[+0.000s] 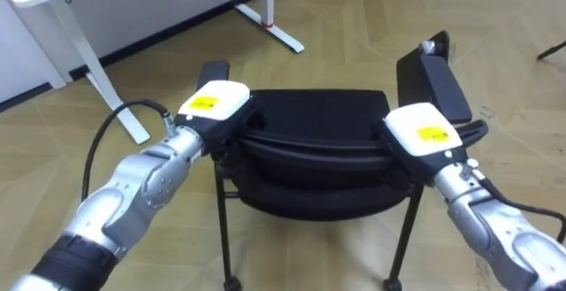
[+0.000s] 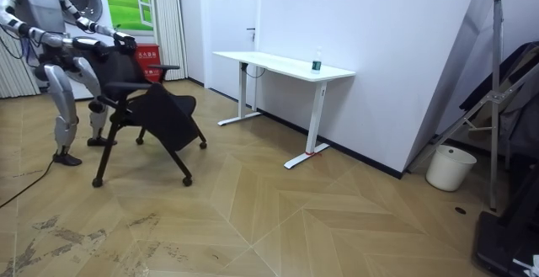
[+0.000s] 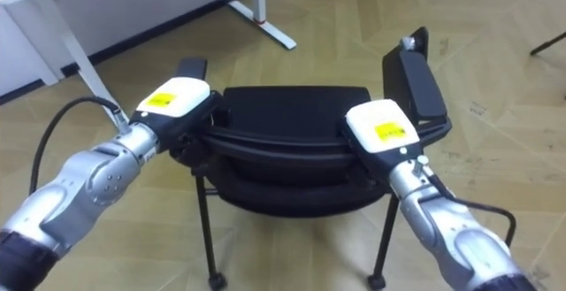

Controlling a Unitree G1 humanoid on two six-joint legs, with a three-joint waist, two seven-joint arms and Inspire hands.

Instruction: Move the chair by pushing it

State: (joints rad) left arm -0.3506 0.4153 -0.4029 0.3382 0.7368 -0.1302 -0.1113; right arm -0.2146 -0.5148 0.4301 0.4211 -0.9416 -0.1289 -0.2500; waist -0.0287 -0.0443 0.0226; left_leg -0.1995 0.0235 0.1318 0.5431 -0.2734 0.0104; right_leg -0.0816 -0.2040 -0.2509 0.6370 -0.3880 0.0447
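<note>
A black office chair [image 1: 318,114] on castors stands right in front of me, seen from behind its backrest. My left hand [image 1: 212,105] rests on the left end of the backrest's top edge. On the right end rests my right hand [image 1: 423,130]. Both hands show their white backs with yellow labels, and their undersides merge with the black backrest. One armrest [image 1: 433,79] sticks up at the right. In the room view I stand at the room view's left behind the chair [image 2: 156,109], both arms stretched out to its back.
A white desk [image 2: 286,65] with a small bottle [image 2: 317,61] stands against the wall beyond the chair; its foot [image 1: 270,21] shows ahead of me. A white bucket [image 2: 450,167] and a dark folding frame [image 2: 497,100] are at the room view's right. Wooden floor lies between.
</note>
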